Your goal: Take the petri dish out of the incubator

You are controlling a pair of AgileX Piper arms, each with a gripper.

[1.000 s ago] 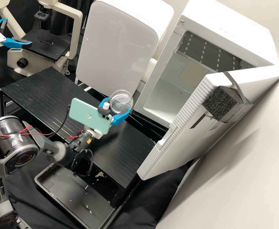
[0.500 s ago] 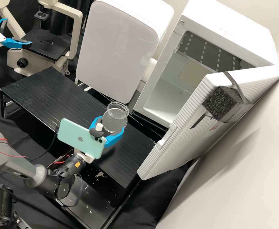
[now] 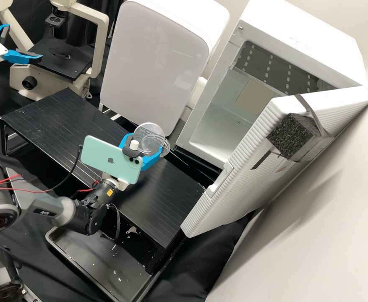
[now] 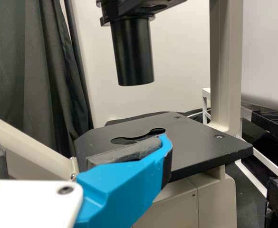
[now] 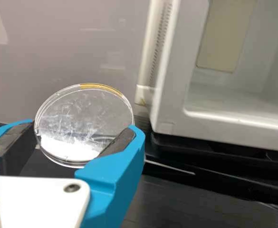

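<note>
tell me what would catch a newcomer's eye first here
The big white incubator at the high view's upper right, its ribbed door standing open. Then the clear, round petri dish outside it, in the jaws of the right gripper, and the mint-green phone mounted on that arm.

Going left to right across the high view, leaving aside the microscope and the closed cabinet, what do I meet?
Left gripper, light green phone on the right arm, petri dish between the right gripper's jaws, incubator with its door open.
</note>
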